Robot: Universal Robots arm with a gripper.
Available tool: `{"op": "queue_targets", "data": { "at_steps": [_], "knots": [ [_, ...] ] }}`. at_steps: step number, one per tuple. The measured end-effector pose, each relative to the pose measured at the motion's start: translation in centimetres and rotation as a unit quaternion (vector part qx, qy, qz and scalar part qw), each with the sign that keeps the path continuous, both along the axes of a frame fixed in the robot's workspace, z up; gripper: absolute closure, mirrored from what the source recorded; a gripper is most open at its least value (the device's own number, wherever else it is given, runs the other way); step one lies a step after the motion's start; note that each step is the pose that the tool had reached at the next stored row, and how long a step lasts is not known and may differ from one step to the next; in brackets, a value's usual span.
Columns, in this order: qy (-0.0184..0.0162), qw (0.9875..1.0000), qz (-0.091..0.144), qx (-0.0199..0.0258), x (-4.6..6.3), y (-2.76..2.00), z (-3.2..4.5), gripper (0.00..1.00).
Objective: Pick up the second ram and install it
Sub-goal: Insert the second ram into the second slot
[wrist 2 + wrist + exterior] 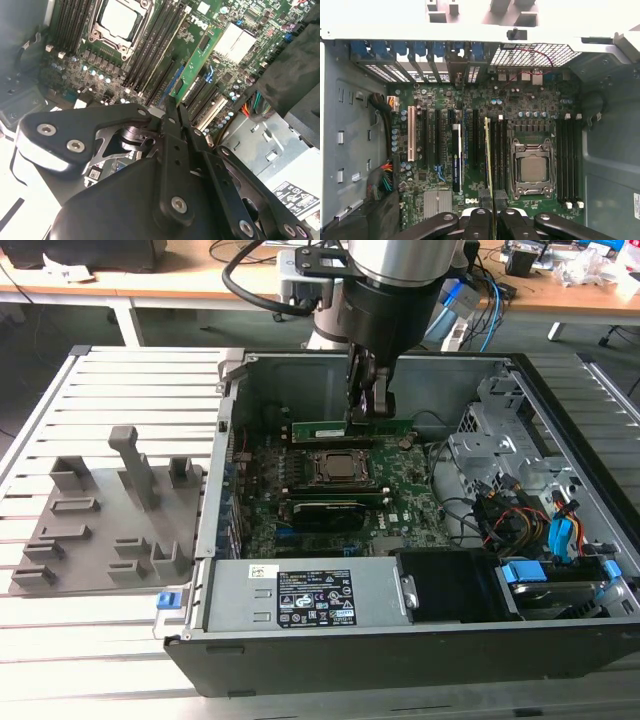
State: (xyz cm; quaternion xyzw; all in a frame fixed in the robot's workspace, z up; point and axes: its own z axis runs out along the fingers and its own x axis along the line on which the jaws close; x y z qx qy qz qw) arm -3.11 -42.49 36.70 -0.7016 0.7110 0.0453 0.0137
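Note:
My gripper (360, 420) reaches down into the open computer case (560, 420) and is shut on the second ram (320, 429), a long thin green stick held level by its upper edge. In the exterior view the stick shows over the far side of the processor socket (340, 468). In the first wrist view the ram (488, 150) is seen edge-on between my fingertips (480, 212), lined up along the memory slots (501, 155) beside the socket (530, 167). In the second wrist view the ram (200, 60) runs out from the gripper (172, 107) over the board. Whether it touches a slot, I cannot tell.
A black card (320, 512) stands in the board on the near side of the socket. A power supply box (300, 595) fills the case's front, and a drive cage with coloured cables (540, 530) the exterior view's right. A grey tray (100, 530) with upright blocks lies left of the case.

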Motion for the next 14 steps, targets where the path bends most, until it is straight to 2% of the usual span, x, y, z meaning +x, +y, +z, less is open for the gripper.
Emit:
{"op": "queue_targets", "data": {
  "at_steps": [6, 14],
  "knots": [
    [0.0000, 1.0000, 0.000, -0.0001, 0.0, 0.02, -0.61, 0.86],
    [0.0000, 1.0000, 0.000, 0.0000, 0.0, 0.03, -1.88, 0.86]
  ]
}}
